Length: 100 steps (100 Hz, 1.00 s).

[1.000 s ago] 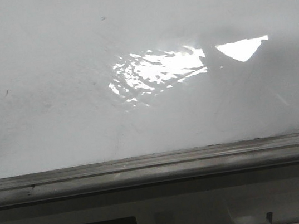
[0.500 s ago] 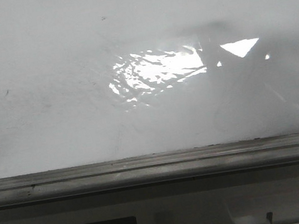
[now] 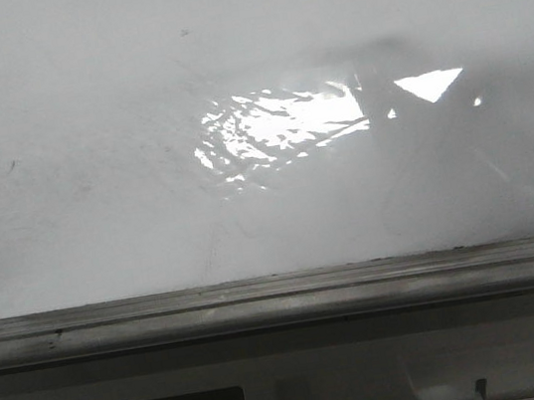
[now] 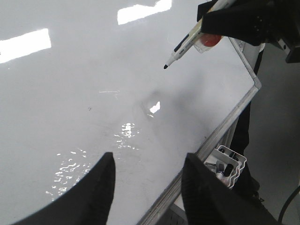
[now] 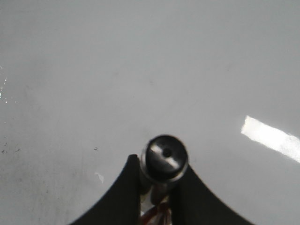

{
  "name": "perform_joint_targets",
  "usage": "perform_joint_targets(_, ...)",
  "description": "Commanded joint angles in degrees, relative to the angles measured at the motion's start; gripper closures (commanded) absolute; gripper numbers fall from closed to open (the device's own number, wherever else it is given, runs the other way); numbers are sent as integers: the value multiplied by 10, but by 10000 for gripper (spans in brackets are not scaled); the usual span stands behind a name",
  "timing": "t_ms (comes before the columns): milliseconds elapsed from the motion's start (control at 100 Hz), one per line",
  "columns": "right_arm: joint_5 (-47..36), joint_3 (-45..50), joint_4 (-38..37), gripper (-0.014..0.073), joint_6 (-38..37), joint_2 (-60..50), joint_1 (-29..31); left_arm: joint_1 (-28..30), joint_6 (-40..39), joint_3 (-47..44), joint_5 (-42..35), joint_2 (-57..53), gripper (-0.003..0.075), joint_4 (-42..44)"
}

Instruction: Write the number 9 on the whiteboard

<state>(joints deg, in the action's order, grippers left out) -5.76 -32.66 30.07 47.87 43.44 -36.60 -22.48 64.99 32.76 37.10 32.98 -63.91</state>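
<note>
Overhead, the large glossy white whiteboard (image 3: 91, 166) fills nearly the whole front view, with a bright wrinkled glare patch (image 3: 281, 125) near its middle and a few tiny dark specks toward its left side. Its grey metal rail edge (image 3: 281, 293) runs straight across the near side, and below that sits a grey slotted plastic panel (image 3: 336, 391). No drawn figure shows anywhere on the board; the surface is bare of marker strokes in all three views.

From the left wrist view, the left claw (image 4: 147, 176) hangs over the board with its two dark fingers (image 4: 96, 187) spread apart and nothing between them. Wide unmarked white lies ahead of it. The board's metal corner (image 4: 255, 84) shows to one side, the rail running back toward the claw, and a small white wire basket (image 4: 229, 164) holding dark items hangs just beyond that edge.

The right claw (image 5: 159, 187) is clamped on a black-tipped white marker pen (image 4: 187, 42); in the right wrist view the pen's round dark end (image 5: 164, 157) sits pinched between the fingers. In the left wrist view the pen tilts down toward the board, its tip (image 4: 165, 67) close over the surface not far from the corner; whether it touches cannot be told.
</note>
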Motion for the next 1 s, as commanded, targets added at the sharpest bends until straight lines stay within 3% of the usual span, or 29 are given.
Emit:
perform_joint_targets(0, -46, -16, 2, 638, -1, 0, 0, 1, -5, 16, -13, 2, 428, -29)
perform_joint_targets(990, -44, -16, 2, 638, -11, 0, 0, 1, -5, 16, -13, 2, 428, -44)
